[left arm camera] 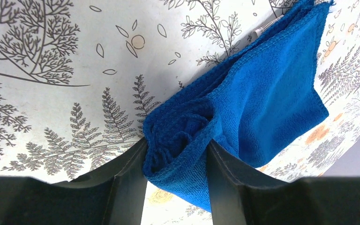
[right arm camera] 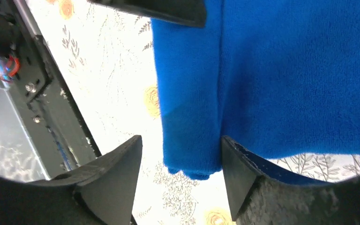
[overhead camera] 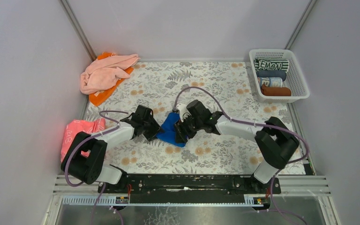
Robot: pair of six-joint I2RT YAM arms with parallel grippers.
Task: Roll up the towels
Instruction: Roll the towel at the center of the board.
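A royal blue towel [overhead camera: 170,125] lies partly rolled on the floral table mat, between my two grippers. In the left wrist view its rolled end [left arm camera: 183,136] is bunched between both black fingers, so my left gripper [left arm camera: 177,143] is shut on it. My right gripper [right arm camera: 180,139] is open around the towel's folded edge [right arm camera: 192,117]; the cloth touches the right finger [right arm camera: 236,164] and stands clear of the left one. From above, the left gripper [overhead camera: 156,132] is at the towel's left side and the right gripper [overhead camera: 181,135] at its right. A pale pink towel [overhead camera: 105,74] lies crumpled on an orange towel [overhead camera: 102,97] at the far left.
A white lattice basket [overhead camera: 300,79] at the far right holds rolled towels, among them a letter-printed one [overhead camera: 272,64] and a brown one [overhead camera: 276,91]. A reddish-pink flat item with white print [overhead camera: 77,131] lies at the left edge. Grey walls enclose the table.
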